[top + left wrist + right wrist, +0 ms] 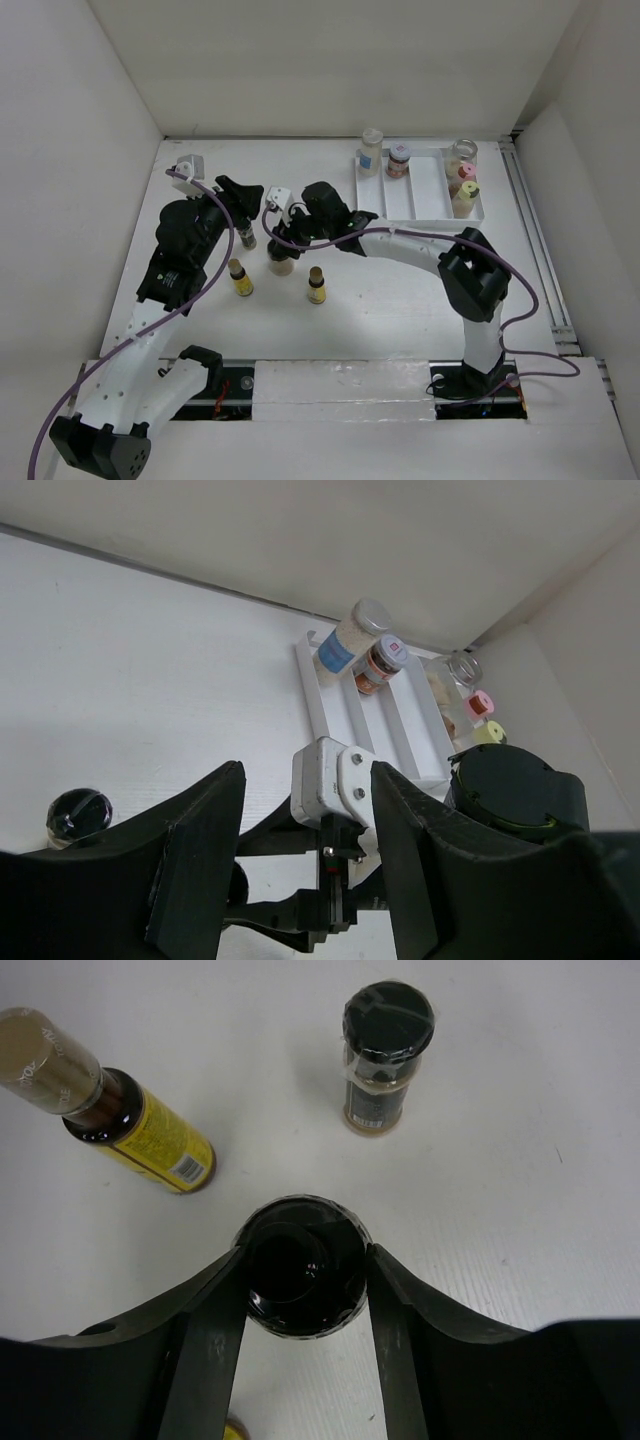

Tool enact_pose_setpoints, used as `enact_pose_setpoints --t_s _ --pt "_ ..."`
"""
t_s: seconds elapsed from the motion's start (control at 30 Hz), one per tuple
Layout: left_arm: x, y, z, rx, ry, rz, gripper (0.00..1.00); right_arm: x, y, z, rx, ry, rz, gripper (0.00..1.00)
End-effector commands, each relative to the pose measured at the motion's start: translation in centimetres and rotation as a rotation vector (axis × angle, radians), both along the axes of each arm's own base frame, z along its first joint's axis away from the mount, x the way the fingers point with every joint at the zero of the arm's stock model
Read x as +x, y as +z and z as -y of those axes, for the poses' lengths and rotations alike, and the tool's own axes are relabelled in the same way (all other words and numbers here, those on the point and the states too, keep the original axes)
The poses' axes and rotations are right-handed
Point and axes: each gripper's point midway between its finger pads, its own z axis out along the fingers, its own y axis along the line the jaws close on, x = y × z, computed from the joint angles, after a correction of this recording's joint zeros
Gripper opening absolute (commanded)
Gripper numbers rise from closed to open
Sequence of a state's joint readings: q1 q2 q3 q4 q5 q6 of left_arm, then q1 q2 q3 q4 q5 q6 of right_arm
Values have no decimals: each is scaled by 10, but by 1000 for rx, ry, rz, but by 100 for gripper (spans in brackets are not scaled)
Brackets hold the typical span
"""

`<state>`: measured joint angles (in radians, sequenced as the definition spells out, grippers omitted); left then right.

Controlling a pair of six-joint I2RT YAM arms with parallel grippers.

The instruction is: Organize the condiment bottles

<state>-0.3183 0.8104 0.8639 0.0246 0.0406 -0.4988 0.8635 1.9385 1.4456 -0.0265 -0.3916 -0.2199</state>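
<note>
**Count and location.** The top view shows nine condiment bottles. Four stand on the open surface (pixel 400 300) ahead of the arm bases. Five stand at the white tray (pixel 420 215) at the far right.

**Item being grasped.** The black-capped bottle (pixel 300 1285) has a round, glossy cap and a pale body. It is upright with its long axis vertical and its cap up. The right gripper (pixel 302 1252) is closing on it, with one finger at each side of the cap.

**Neighbours on the surface.** Two yellow-labelled bottles (pixel 240 278) (pixel 317 286) have gold caps and dark necks. They stand upright near the black-capped bottle, on its near side, one to each flank. A small dark jar (pixel 247 236), with a black cap under a clear seal, stands upright close to the left arm's fingers.

**Left gripper.** The left gripper (pixel 307 780) has its fingers apart with nothing between them. The right arm's white camera block (pixel 325 780) sits directly ahead of it, and the two wrists crowd the same patch.

**Tray group.** All five are upright.
- A white jar with a blue label (pixel 371 152) stands at the far left corner.
- A red-brown jar (pixel 399 160) stands beside it.
- A clear glass jar (pixel 461 153), a pink-capped bottle (pixel 465 176) and a yellow-green-capped bottle (pixel 465 198) stand in line down the right compartment.
</note>
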Motion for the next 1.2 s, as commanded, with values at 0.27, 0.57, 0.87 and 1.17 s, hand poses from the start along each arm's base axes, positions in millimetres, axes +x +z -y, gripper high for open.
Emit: enact_pose_setpoints --t_s 0.27,0.57,0.87,1.17 --pt "-4 27 0 -18 -12 80 49 15 14 -21 102 -59 25 56" --pt "-3 29 -5 -26 21 77 52 14 34 -23 221 -81 41 9" --pt "-2 23 -69 -168 411 -27 75 21 125 22 422 -158 143 5" --pt "-14 33 -80 -198 452 4 76 99 186 125 498 -446 220 3"
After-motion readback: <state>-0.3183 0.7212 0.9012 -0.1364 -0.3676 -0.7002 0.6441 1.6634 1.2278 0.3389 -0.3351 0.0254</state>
